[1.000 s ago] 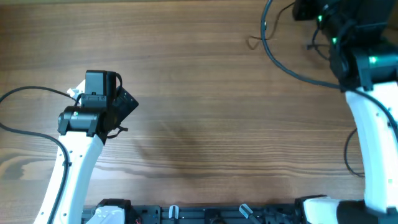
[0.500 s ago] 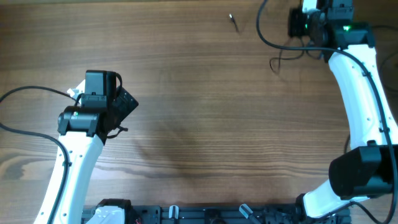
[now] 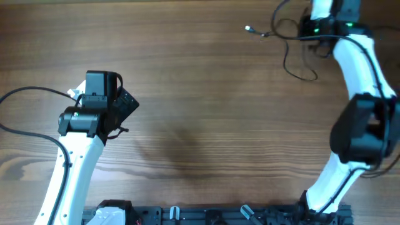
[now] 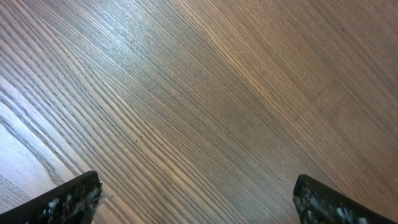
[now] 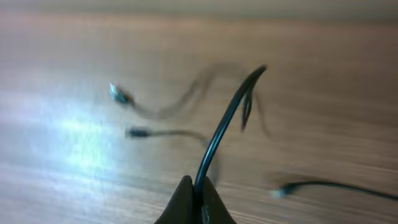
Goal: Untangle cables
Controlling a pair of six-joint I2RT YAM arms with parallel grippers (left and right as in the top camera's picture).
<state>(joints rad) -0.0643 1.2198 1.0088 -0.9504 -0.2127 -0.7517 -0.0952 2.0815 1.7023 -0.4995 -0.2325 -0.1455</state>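
Note:
The cables [image 3: 294,47] are thin black cords hanging loose at the table's far right, one pale tip [image 3: 248,28] reaching left. My right gripper [image 3: 312,28] is shut on one black cable [image 5: 224,124] and holds it above the table. In the right wrist view, blurred cords with plug ends [image 5: 134,132] trail over the wood, and another pale-tipped end [image 5: 277,193] lies to the right. My left gripper [image 3: 119,103] is open and empty over bare wood at the left; its fingertips [image 4: 199,205] show wide apart in the left wrist view.
Thick black wires run to both arms, one looping at the left edge [image 3: 25,94]. The robot's base rail [image 3: 206,215] lies along the near edge. Wooden table [image 3: 200,125] spreads between the arms.
My right gripper has swung along the far right edge with the cable in it. The cords have swung about and their pale tip has shifted. The left arm has not moved.

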